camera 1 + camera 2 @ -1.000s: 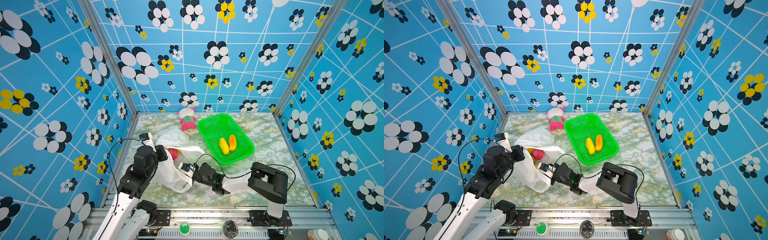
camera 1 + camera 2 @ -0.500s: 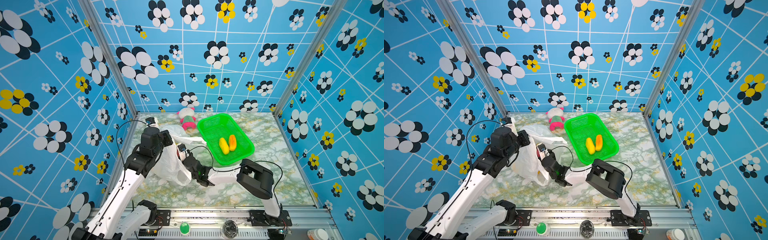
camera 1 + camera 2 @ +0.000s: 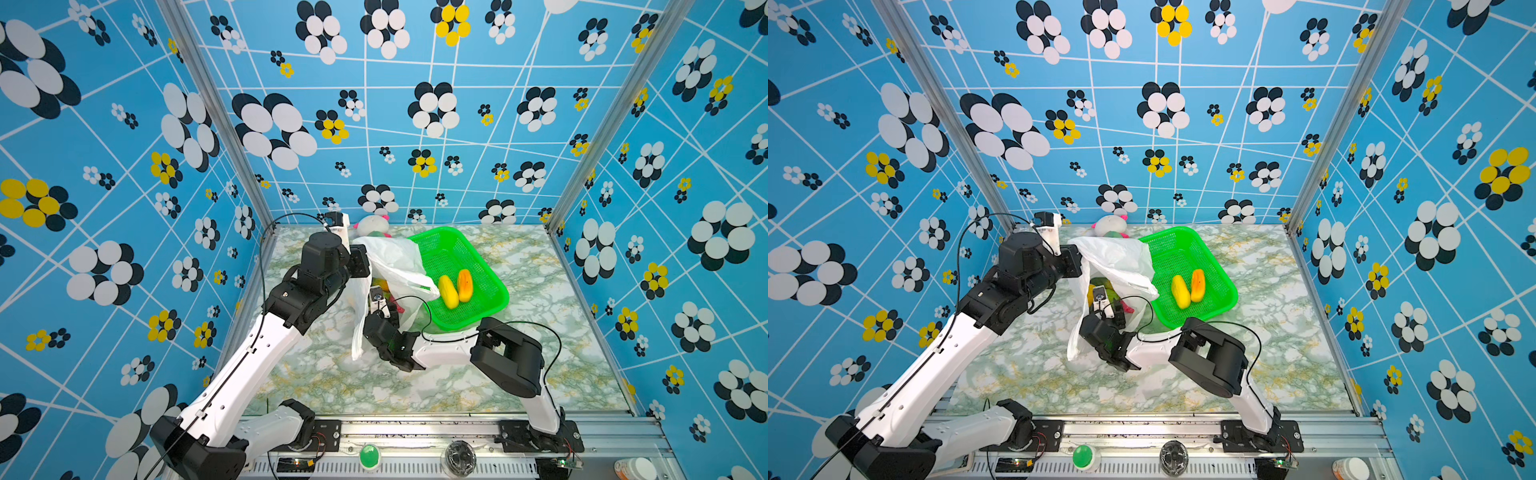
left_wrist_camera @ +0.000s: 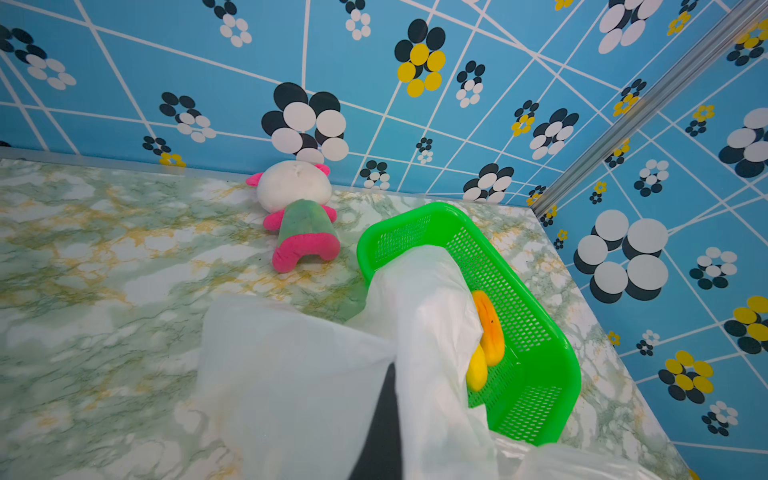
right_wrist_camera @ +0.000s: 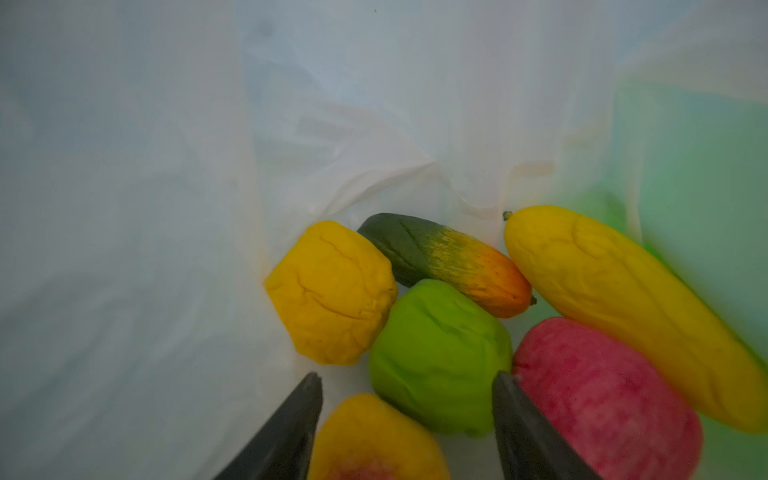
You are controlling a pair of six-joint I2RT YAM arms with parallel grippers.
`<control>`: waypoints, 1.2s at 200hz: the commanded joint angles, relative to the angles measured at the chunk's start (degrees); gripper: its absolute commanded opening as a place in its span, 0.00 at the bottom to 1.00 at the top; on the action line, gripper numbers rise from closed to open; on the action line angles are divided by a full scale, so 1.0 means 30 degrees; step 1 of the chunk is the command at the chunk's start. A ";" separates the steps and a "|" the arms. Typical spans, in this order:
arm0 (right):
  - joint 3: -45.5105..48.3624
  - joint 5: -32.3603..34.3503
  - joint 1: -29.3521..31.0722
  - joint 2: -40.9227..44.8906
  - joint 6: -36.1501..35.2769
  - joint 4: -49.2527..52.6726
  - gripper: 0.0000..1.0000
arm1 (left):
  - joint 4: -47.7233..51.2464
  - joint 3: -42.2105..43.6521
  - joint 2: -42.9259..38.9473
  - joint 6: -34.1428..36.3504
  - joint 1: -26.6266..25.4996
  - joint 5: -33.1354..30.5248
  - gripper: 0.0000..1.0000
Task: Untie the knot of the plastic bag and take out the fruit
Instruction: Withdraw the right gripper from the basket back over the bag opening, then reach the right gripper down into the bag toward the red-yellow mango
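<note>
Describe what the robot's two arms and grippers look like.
The left arm and right arm have white link shells with black joint housings. A thin black cable loops along each. The right gripper has dark, tapered fingers.

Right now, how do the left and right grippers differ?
The left gripper is shut on the plastic bag, holding it up; the right gripper is open. The left gripper is outside the bag; the right gripper reaches inside, jaws framing the green fruit. Both are at the same bag.
</note>
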State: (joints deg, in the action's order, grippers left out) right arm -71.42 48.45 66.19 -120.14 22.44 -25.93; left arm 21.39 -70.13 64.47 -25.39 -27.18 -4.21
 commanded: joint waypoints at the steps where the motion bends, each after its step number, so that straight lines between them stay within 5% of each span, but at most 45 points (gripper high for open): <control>1: -0.0613 0.1339 -0.0063 0.0183 0.0795 0.1140 0.74 | -0.0098 0.2173 -0.1206 -0.0101 0.0000 -0.2514 0.00; 51: -0.0414 0.1339 -0.0378 -0.0143 0.1647 0.1178 0.81 | -0.1611 0.5597 -0.3543 -0.0450 0.0331 -0.2873 0.00; 117: 0.1599 0.0441 -0.0290 0.0135 0.3243 -0.0989 0.85 | -0.1189 0.6026 -0.4727 -0.0291 0.0342 -0.3651 0.00; 208: 0.0710 -0.0536 0.0010 -0.1342 0.5426 0.0527 0.92 | -0.1087 0.5835 -0.4439 -0.0222 0.0329 -0.3439 0.00; 240: 0.0926 -0.0324 0.0411 -0.1251 0.5033 0.0364 0.84 | -0.1189 0.5798 -0.3868 -0.0167 0.0329 -0.2991 0.00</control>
State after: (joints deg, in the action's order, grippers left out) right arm -69.97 48.75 66.43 -121.56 35.79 -29.15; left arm 19.20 -52.82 51.51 -26.33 -26.48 -13.74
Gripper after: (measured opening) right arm 0.876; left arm 0.041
